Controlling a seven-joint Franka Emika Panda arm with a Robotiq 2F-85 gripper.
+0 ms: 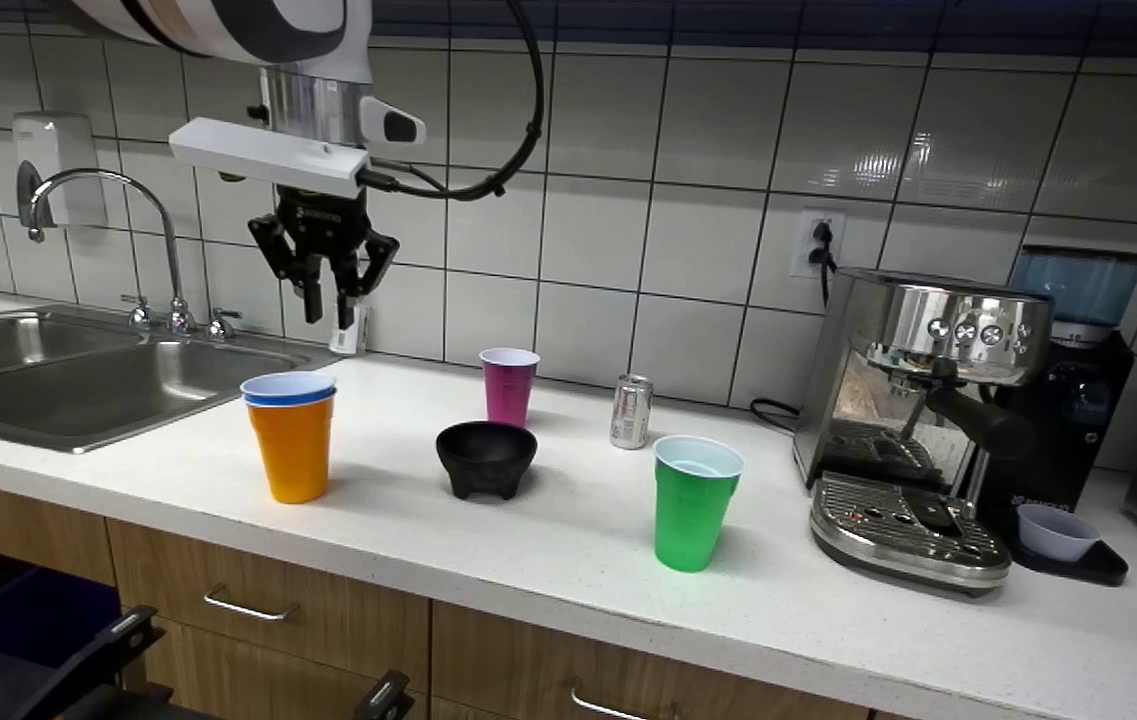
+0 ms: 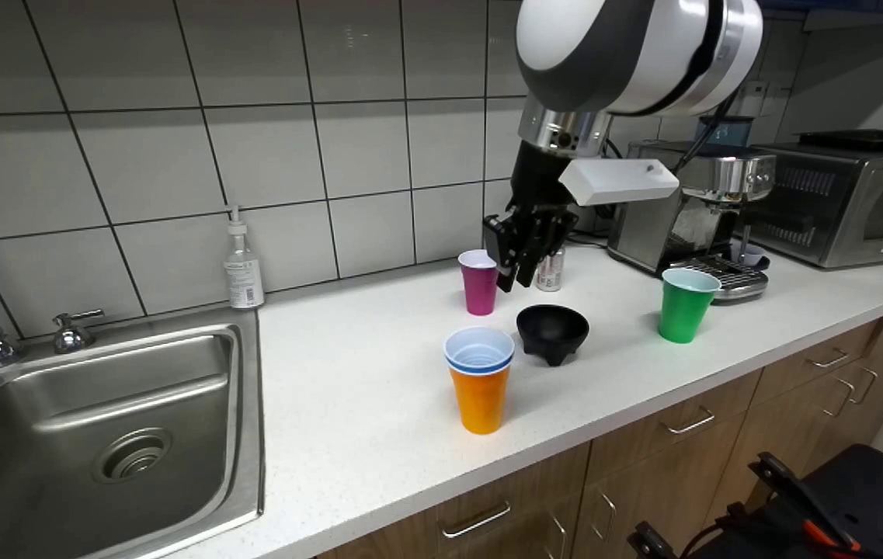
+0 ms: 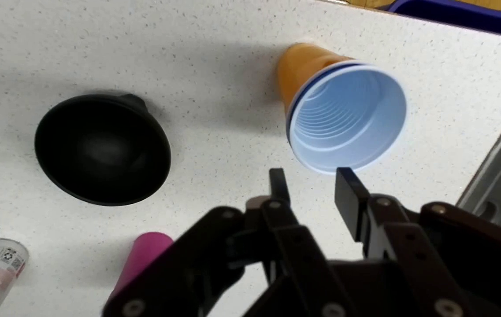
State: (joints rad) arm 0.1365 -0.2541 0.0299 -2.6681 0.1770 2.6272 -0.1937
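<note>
My gripper [image 1: 329,314] hangs well above the counter, pointing down. Bare counter shows through the gap between its fingers [image 3: 351,198] in the wrist view, and nothing is held. Nearest in that view is an orange cup [image 3: 298,70] with a blue cup nested in it, pale inside; it stands upright, apart from the fingertips. A black footed bowl [image 3: 102,149] sits beside the stack. Behind the bowl stands a magenta cup [image 1: 508,392], partly hidden by my gripper in the wrist view. A green cup [image 1: 693,515] stands farther along the counter.
A can [image 1: 631,412] stands near the tiled wall. An espresso machine [image 1: 918,430] is beyond the green cup, with a microwave oven [image 2: 860,202] past it. A steel sink [image 2: 169,411] and a pump bottle [image 2: 244,272] lie at the opposite end.
</note>
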